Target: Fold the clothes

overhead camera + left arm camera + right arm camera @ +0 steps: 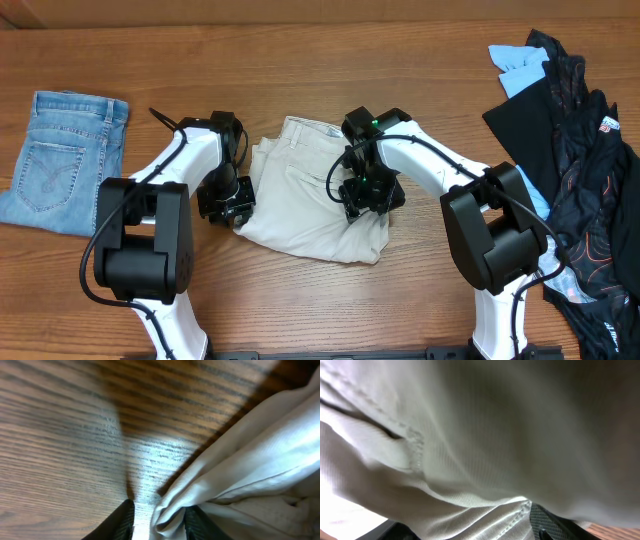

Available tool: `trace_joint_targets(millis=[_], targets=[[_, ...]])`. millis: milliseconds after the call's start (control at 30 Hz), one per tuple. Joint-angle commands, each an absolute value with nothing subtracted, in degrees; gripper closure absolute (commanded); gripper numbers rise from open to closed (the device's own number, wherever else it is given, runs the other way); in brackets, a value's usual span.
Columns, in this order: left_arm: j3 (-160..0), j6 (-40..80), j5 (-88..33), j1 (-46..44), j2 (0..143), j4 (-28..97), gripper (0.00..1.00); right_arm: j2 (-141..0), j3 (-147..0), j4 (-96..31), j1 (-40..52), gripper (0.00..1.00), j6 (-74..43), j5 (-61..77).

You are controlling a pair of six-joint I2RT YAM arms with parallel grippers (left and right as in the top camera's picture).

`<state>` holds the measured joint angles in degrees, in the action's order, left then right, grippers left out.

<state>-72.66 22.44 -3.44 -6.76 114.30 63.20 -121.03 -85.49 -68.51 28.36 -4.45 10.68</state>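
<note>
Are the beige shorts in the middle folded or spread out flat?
Partly folded: the beige shorts lie doubled over in a compact, rumpled bundle, layers overlapping, not yet neat.

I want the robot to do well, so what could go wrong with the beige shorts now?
The left gripper has only a thin edge of the shorts between its fingers, so the cloth may slip out. The right gripper sits on bunched cloth, so it might grab several layers and crease the fold.
</note>
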Motion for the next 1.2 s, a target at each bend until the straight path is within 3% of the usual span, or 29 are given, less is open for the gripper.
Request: trace_joint_targets(millis=[0, 100, 233, 500, 833, 967, 1167], targets=[[-72.8, 22.2, -2.0, -6.4, 109.2, 63.0, 0.51, -121.3, -85.4, -68.0, 26.0, 0.30, -4.9, 0.0], [-74.7, 21.8, -1.7, -6.3, 104.1, 61.7, 0.27, -121.3, -85.4, -68.1, 26.0, 0.30, -4.9, 0.0], [-77.0, 21.8, -1.4, -6.3, 99.4, 59.0, 0.18, -121.3, -85.4, -69.3, 26.3, 0.30, -4.9, 0.1], [-77.8, 22.9, -13.5, -6.6, 98.0, 54.0, 0.15, -120.8, -85.6, -72.8, 28.6, 0.28, -6.0, 0.1], [-77.7, 21.8, -19.2, -7.2, 104.7, 53.7, 0.07, -110.7, -86.9, -74.3, 30.0, 0.22, -6.0, 0.1], [-77.7, 21.8, -21.2, -7.2, 108.5, 52.1, 0.08, -105.7, -87.9, -74.0, 30.0, 0.20, -6.0, 0.1], [-77.7, 21.8, -27.2, -7.2, 111.0, 48.5, 0.20, -103.6, -87.9, -73.9, 30.0, 0.18, -6.0, 0.1]])
